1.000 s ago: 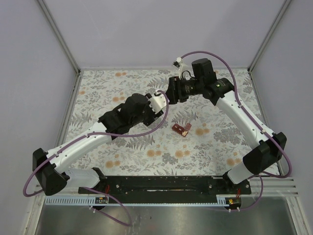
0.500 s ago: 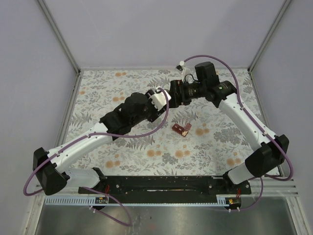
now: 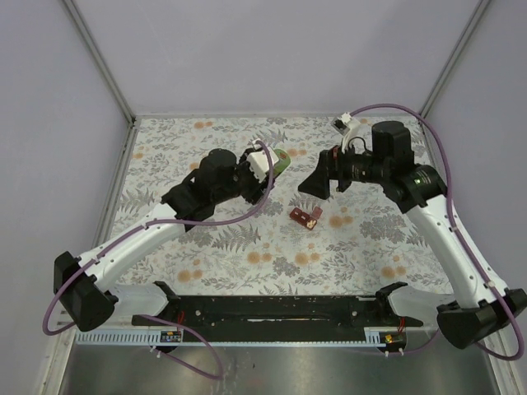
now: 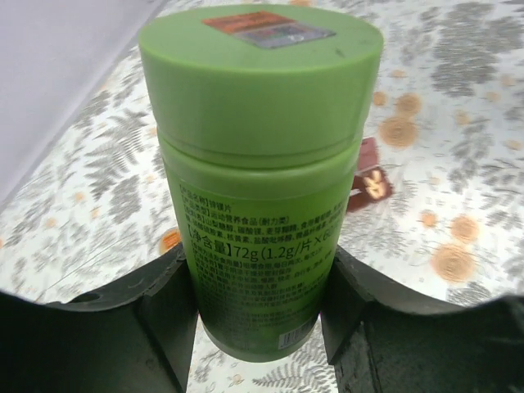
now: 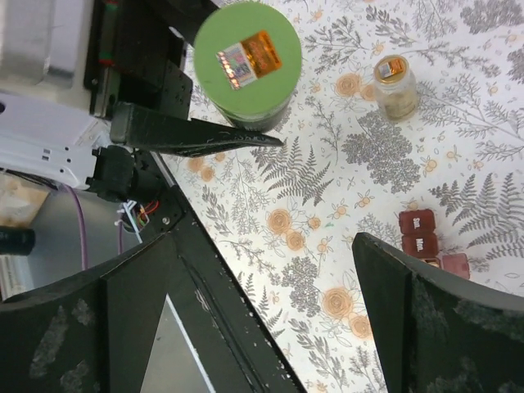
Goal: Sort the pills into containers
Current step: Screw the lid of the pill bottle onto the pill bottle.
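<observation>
The left hand (image 4: 260, 327) clamps the green bottle (image 4: 262, 180) low on its body. The cap is on and points away from the palm, probably so the other hand can reach it. The right hand (image 5: 262, 246) stands wide open and empty, apart from the bottle. Beyond its fingertips lie the dark-red pill box (image 5: 426, 241) and an orange-capped jar (image 5: 393, 86), with open worktop (image 5: 344, 172) between them for a descent. No loose pills are discernible.

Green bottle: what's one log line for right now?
left gripper: shut on green bottle | right gripper: open, empty | red pill box: on cloth
</observation>
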Controlling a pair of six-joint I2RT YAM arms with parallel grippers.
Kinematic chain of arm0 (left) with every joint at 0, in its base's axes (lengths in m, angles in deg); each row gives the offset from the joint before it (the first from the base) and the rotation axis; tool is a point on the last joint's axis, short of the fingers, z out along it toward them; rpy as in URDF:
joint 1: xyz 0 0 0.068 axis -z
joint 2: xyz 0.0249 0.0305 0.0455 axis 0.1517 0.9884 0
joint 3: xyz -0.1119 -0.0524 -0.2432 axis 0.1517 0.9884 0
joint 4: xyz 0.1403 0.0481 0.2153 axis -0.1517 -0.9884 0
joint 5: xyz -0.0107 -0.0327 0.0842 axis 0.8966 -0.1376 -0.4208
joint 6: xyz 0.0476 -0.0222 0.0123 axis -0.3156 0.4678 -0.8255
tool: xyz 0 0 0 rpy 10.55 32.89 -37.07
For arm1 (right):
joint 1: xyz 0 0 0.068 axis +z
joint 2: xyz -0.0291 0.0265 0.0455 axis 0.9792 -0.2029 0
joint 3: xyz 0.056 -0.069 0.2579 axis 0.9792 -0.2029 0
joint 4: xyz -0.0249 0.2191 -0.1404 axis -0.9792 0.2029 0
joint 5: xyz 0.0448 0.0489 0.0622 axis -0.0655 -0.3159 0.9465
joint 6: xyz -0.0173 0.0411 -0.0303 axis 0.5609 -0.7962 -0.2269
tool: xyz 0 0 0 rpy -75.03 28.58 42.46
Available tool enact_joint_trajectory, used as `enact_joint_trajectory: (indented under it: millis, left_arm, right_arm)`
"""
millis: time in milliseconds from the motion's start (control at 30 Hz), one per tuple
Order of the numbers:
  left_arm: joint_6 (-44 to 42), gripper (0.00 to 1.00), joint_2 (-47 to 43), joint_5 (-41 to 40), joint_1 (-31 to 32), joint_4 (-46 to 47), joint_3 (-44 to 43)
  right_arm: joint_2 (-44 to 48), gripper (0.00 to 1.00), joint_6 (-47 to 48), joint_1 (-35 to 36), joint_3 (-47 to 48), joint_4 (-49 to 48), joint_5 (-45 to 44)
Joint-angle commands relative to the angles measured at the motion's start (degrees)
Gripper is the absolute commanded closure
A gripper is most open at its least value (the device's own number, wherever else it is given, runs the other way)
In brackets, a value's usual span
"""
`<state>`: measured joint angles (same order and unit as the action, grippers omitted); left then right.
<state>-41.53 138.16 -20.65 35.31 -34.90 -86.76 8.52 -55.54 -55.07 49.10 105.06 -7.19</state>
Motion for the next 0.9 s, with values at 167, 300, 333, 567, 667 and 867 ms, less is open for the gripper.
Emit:
enact_joint_trajectory:
  millis: [167, 300, 333, 567, 667, 867]
  left_arm:
    - [-0.79, 1.00, -1.26, 30.95, -1.23, -6.71, -4.94]
    - [-1.76, 1.00, -0.65, 36.75, -1.75, -9.01, -5.47]
    - [-1.85, 1.00, -0.65, 38.25, -1.93, -9.53, -5.56]
    - [-2.99, 1.00, 1.90, 44.76, -2.46, -13.31, -7.67]
    - [-3.61, 1.00, 2.78, 45.56, -2.46, -14.10, -8.19]
    - [-3.87, 1.00, 3.66, 46.26, -2.55, -14.72, -8.20]
  right_arm:
    - [6.43, 0.01, 14.27, -0.28, -1.79, 0.01, 3.03]
    - [5.82, 0.02, 22.70, -0.28, 0.40, 4.05, 3.81]
    - [5.30, 0.04, 23.86, -0.28, 1.10, 5.10, 4.34]
    - [2.13, 0.09, 39.06, 1.03, 4.80, 13.37, 11.19]
    - [2.22, 0.09, 43.81, 4.01, 4.63, 14.43, 10.76]
    - [0.73, 0.11, 46.10, 6.13, 6.47, 14.52, 13.13]
